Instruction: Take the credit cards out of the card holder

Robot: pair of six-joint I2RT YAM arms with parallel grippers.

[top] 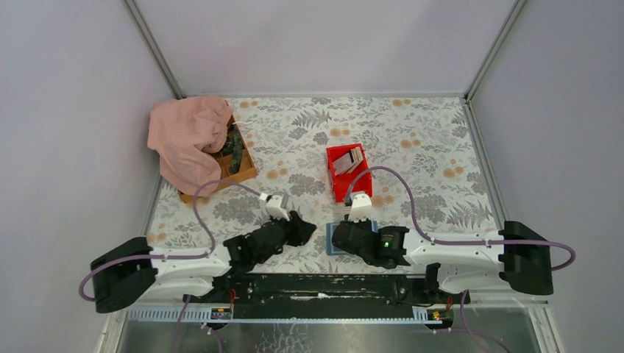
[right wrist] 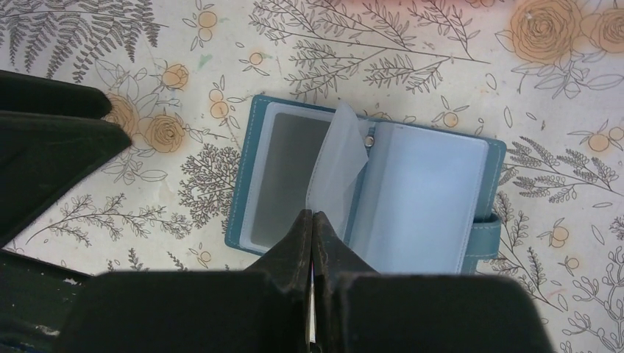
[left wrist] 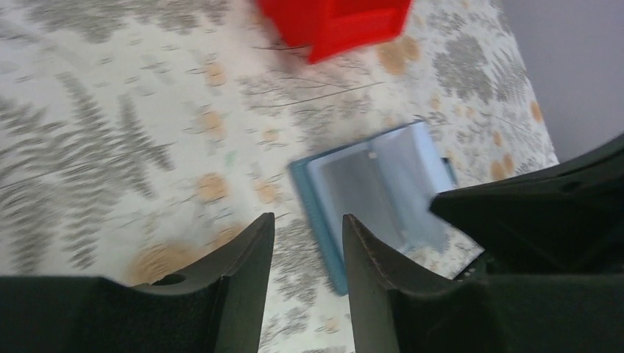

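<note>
The blue card holder (right wrist: 434, 198) lies open on the floral table, with empty clear sleeves and one sleeve standing up at the fold. My right gripper (right wrist: 313, 215) hangs over its near edge, shut at the edge of the raised clear sleeve. In the top view the right gripper (top: 340, 237) hides most of the holder (top: 331, 240). My left gripper (left wrist: 307, 218) is open and empty, just left of the holder (left wrist: 375, 176). Several cards (top: 353, 158) lie in the red bin (top: 337, 173).
The red bin stands just beyond the holder and also shows in the left wrist view (left wrist: 338, 22). A wooden box (top: 243, 165) partly draped with a pink cloth (top: 188, 136) sits at the back left. The two grippers are close together.
</note>
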